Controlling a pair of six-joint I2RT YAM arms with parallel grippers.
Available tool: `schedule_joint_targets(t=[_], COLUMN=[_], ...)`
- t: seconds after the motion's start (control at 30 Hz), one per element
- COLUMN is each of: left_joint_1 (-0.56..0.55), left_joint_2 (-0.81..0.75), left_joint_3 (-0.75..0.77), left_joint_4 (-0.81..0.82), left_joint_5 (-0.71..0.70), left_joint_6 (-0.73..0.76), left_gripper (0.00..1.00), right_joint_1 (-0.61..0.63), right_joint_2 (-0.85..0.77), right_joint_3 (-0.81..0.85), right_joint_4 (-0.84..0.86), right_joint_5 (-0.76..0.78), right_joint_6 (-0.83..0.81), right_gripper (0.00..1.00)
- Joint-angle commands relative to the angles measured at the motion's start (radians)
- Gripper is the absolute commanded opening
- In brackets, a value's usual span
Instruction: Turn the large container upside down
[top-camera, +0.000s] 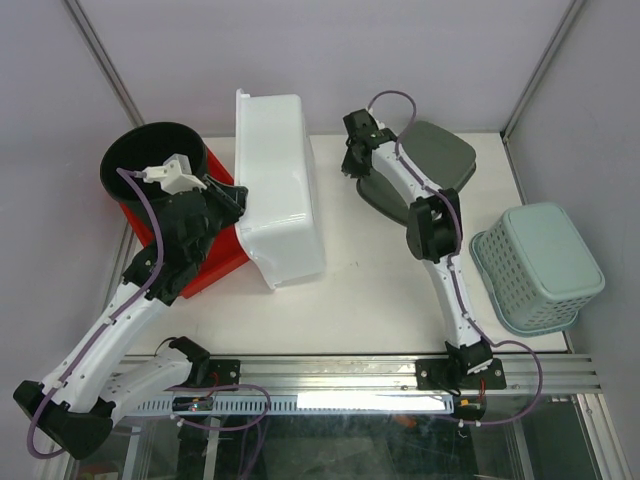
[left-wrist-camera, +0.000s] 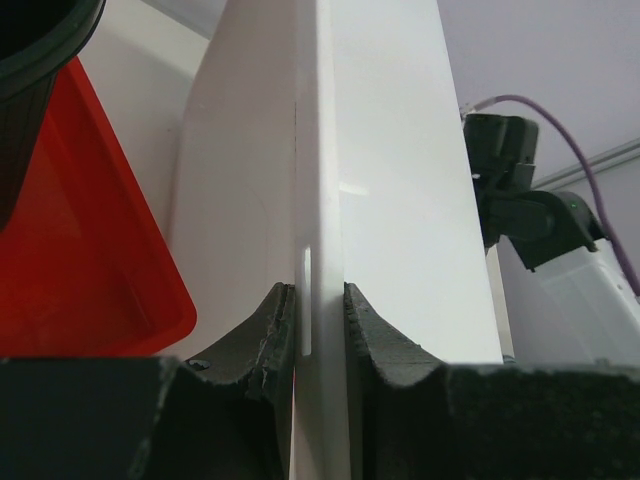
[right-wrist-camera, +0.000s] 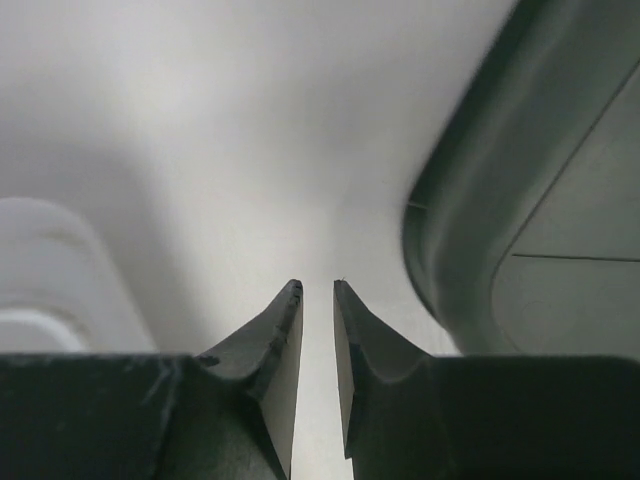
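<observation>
The large white container (top-camera: 285, 190) stands tipped on its long side at the table's back left, its opening facing left. My left gripper (top-camera: 238, 200) is shut on its rim; in the left wrist view the two fingers (left-wrist-camera: 318, 300) clamp the thin white rim edge, and the container wall (left-wrist-camera: 400, 200) rises on both sides of it. My right gripper (top-camera: 352, 160) hovers to the right of the container, next to a grey lid. In the right wrist view its jaws (right-wrist-camera: 317, 285) stand nearly together with nothing between them, over bare table.
A red bin (top-camera: 215, 265) and a black bucket (top-camera: 150, 160) sit just left of the container, under my left arm. A dark grey lid (top-camera: 440, 160) lies at the back right. A teal perforated basket (top-camera: 540, 265) lies upside down at the right edge.
</observation>
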Motion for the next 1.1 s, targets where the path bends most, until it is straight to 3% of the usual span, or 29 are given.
schedule_joint_targets(t=[0.0, 0.23, 0.47, 0.6, 0.73, 1.07], left_joint_1=[0.006, 0.007, 0.006, 0.006, 0.006, 0.006], left_joint_2=[-0.025, -0.003, -0.009, -0.003, -0.001, -0.002], left_joint_3=[-0.016, -0.006, -0.012, -0.012, -0.01, -0.015], left_joint_4=[-0.004, -0.002, 0.002, 0.002, 0.003, 0.003], left_joint_5=[-0.001, 0.007, -0.001, -0.008, -0.006, 0.002], left_joint_6=[-0.013, -0.013, -0.014, -0.014, -0.014, -0.012], left_gripper=[0.0, 0.0, 0.0, 0.0, 0.0, 0.0], right_joint_1=[-0.03, -0.1, -0.15, -0.143, -0.092, -0.083], right_joint_2=[-0.036, -0.304, -0.46, -0.536, -0.49, -0.131], right_joint_3=[-0.014, -0.414, -0.589, -0.648, -0.566, -0.153], right_joint_4=[-0.047, 0.063, 0.004, 0.098, 0.141, -0.008], right_joint_5=[0.042, 0.089, 0.21, 0.123, 0.066, 0.064], right_joint_6=[0.05, -0.011, -0.047, -0.056, -0.074, -0.034], right_gripper=[0.22, 0.21, 0.21, 0.21, 0.22, 0.24])
